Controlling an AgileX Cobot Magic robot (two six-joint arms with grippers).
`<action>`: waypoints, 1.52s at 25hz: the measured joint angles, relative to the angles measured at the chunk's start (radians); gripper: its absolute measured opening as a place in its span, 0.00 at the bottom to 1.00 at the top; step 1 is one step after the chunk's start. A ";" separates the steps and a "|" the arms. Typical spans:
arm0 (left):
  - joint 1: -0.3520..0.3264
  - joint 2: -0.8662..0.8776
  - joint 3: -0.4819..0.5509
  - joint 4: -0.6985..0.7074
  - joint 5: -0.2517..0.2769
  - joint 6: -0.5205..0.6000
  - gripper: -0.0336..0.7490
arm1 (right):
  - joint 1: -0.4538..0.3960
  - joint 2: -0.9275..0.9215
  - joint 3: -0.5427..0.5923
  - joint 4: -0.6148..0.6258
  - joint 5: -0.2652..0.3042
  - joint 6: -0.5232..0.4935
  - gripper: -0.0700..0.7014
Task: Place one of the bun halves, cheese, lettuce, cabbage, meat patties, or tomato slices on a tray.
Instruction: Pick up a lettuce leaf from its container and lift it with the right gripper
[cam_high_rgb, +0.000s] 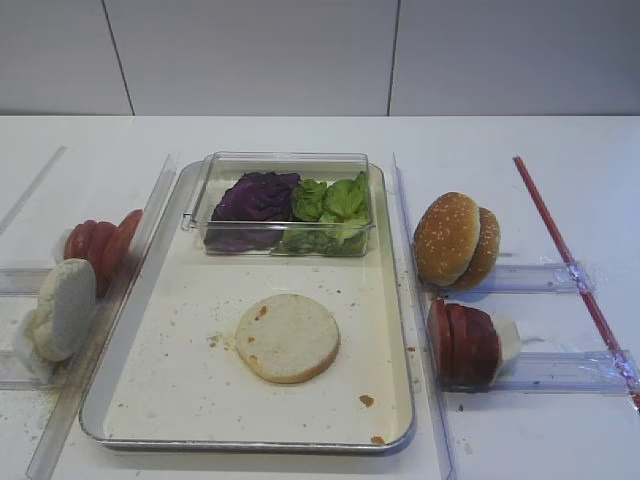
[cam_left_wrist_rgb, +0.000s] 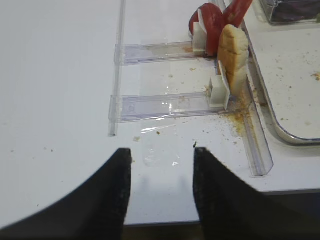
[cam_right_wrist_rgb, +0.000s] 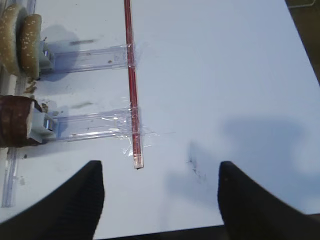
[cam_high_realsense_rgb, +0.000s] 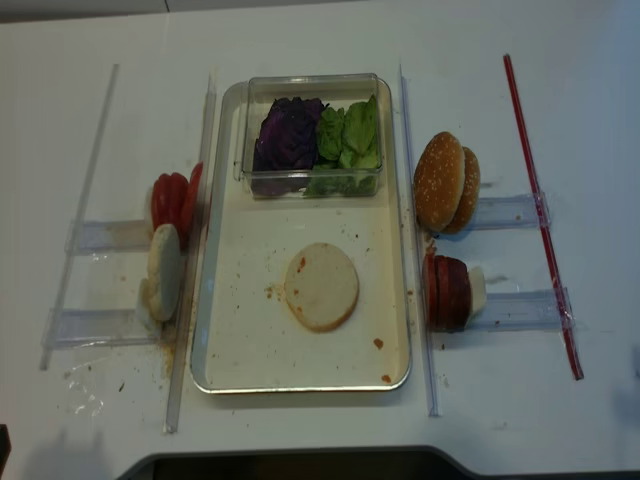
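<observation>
metal is showing along the rim of the tray (cam_high_rgb: 95, 400), which is lying in the middle of the white table (cam_high_rgb: 520, 140), and one pale bun half (cam_high_rgb: 288, 337) is lying flat, cut side up, on the tray's bare floor, near its centre and apart from everything else. at the far end of the tray a clear plastic box (cam_high_rgb: 285, 165) is being filled by purple cabbage (cam_high_rgb: 254, 200) on its left side and green lettuce (cam_high_rgb: 335, 205) on its right. to the left of the tray, tomato slices (cam_high_rgb: 100, 243) are being held on edge in a clear holder, with white bun halves (cam_high_rgb: 62, 308) standing on edge in the next holder nearer the camera. to the right of the tray, sesame bun tops (cam_high_rgb: 457, 240) are being kept upright in a clear holder, and dark meat patties (cam_high_rgb: 464, 344) are being held on edge in the holder nearer the camera, backed by a white stop. a red strip (cam_high_rgb: 570, 265) is being held down with tape across the far ends of the right-hand holders. the right gripper (cam_right_wrist_rgb: 160, 200) is being held over bare table beside that strip, its black fingers spread wide with nothing between them. the left gripper (cam_left_wrist_rgb: 161, 192) is being held over the table in front of the left holders, its fingers parted and gripping nothing.
</observation>
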 joint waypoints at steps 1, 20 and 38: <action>0.000 0.000 0.000 0.000 0.000 0.000 0.41 | 0.000 0.052 -0.030 0.008 0.010 0.005 0.74; 0.000 0.000 0.000 0.000 0.000 0.000 0.41 | 0.000 0.654 -0.601 0.117 0.062 0.039 0.75; 0.000 0.000 0.000 0.000 0.000 0.000 0.41 | 0.310 1.080 -0.904 0.044 0.062 0.168 0.76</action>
